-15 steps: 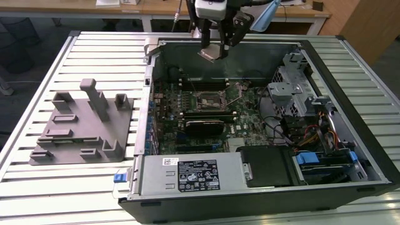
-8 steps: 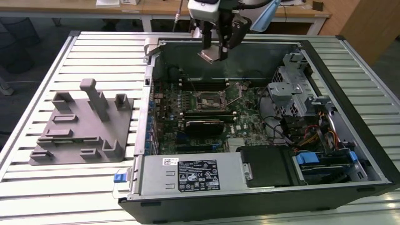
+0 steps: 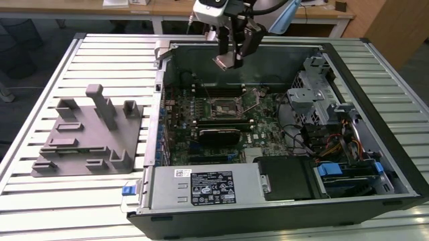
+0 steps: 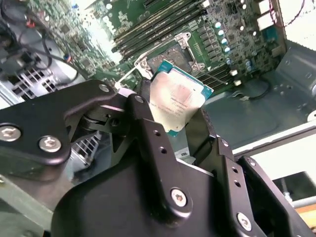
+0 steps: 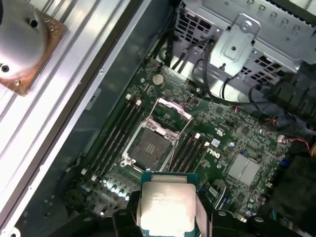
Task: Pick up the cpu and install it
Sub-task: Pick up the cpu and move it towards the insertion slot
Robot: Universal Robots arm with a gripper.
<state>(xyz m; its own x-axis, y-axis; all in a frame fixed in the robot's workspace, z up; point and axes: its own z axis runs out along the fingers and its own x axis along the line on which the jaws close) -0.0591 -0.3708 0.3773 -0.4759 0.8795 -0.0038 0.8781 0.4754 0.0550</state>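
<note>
The cpu is a small flat square chip with a silvery top and a green edge. My gripper is shut on it and holds it in the air above the far part of the open computer case. Below it, on the green motherboard, the cpu socket lies bare with its metal load frame swung up. The black fingers grip the chip at two opposite edges.
A grey plastic fixture with upright posts lies on the slatted table at the exterior view's left. Inside the case are a drive cage, cables, memory slots and a power supply. A round metal part on a copper plate rests on the slats.
</note>
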